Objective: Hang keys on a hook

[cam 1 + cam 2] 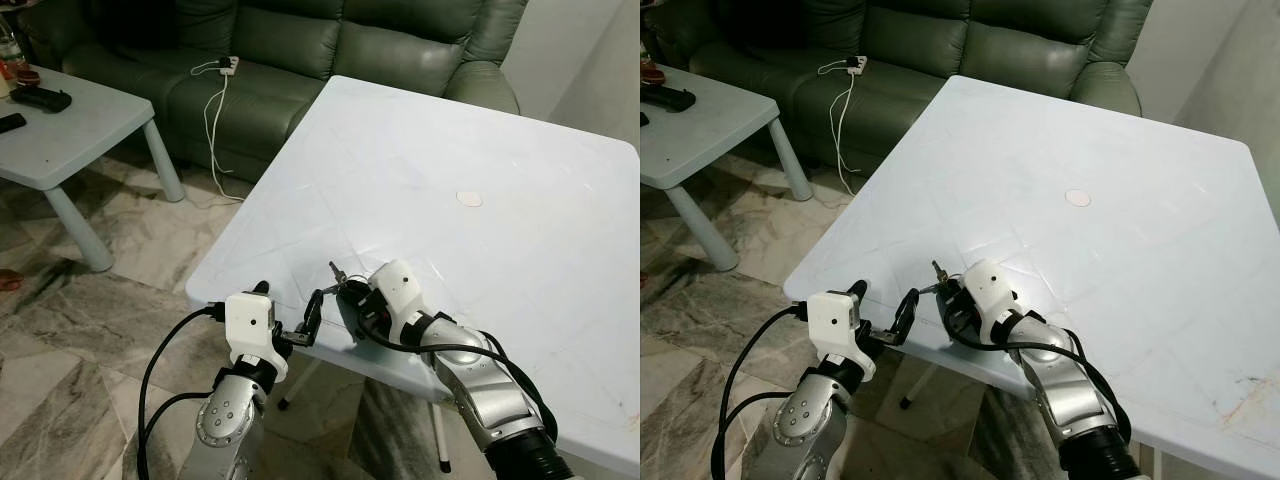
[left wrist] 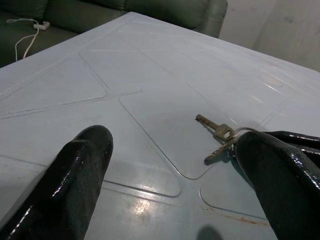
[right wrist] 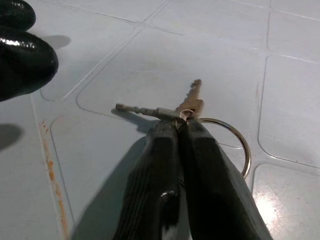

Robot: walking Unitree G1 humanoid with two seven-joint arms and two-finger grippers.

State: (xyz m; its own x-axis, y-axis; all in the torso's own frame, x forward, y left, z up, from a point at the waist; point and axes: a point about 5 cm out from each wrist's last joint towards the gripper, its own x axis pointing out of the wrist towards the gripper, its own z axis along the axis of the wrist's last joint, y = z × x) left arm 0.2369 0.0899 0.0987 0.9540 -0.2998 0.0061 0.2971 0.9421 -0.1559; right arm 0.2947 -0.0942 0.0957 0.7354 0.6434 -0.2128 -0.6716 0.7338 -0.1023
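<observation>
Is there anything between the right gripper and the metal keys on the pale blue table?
Nothing: the right gripper is shut directly on the metal keys above the pale blue plastic table. The open left gripper is beside them, not between.

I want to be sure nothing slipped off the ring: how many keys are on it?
2 brass keys, both on the silver ring pinched in the right gripper above the pale blue plastic table. More could hide behind the fingers.

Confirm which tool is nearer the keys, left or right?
Right. The right tool is shut on the keys, pinching them just above the white table. The left tool is open at the table's near edge, beside the keys and not touching them.
</observation>
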